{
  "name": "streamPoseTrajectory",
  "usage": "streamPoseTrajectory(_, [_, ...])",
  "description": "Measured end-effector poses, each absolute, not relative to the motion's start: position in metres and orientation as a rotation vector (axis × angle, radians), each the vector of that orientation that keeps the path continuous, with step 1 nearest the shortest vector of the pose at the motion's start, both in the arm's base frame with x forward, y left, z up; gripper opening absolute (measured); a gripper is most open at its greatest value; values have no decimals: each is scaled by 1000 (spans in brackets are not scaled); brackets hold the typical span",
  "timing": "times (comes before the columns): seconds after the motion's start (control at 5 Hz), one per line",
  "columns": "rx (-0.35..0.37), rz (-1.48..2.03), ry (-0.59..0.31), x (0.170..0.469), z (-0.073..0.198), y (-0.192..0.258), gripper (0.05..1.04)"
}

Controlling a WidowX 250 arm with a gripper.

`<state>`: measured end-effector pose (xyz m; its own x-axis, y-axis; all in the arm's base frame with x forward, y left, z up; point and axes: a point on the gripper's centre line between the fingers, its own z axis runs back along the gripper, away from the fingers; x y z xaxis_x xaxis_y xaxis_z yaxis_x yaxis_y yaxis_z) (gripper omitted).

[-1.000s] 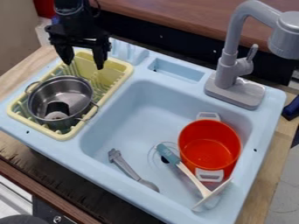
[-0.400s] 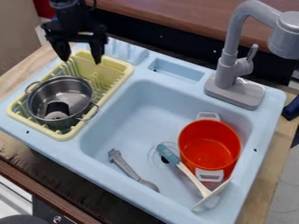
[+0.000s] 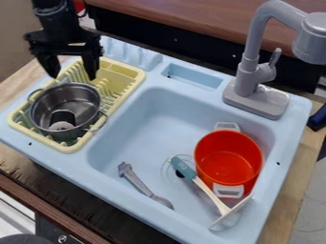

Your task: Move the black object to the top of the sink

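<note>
Starting at the left, seeing a wooden counter (image 3: 11, 156) extending past the sink (image 3: 70, 162). Next seeing a pale yellow dish rack (image 3: 47, 144) resting on the sink's left side, holding a steel pot (image 3: 37, 107) with two loop handles. Finding the black object (image 3: 62, 115) lying inside the steel pot, showing a paler, rounded part at its near end. Seeing the black gripper (image 3: 74, 77) hanging at the far end of the dish rack, beyond the steel pot, fingers pointing down and standing wide apart. Moving right, finding a grey utensil (image 3: 141, 183) lying slantwise in the basin, near its front wall. Seeing a shallow recess (image 3: 194, 78) running along the sink's back edge. Then seeing a spatula (image 3: 183, 167) lying with its teal handle reaching over the drain and its broad, pale head leaning near the basin's front right corner. Seeing a red pot (image 3: 228, 157) with white handles sitting beside it, on the right side of the basin. Finding a grey faucet (image 3: 255, 97) standing upright at the back right.
</note>
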<state>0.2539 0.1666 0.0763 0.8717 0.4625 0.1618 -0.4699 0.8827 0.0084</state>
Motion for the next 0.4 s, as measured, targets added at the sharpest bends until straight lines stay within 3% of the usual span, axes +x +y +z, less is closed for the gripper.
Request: streamPoseTrajectory(0.4, [38, 614, -59, 235, 66, 156, 999])
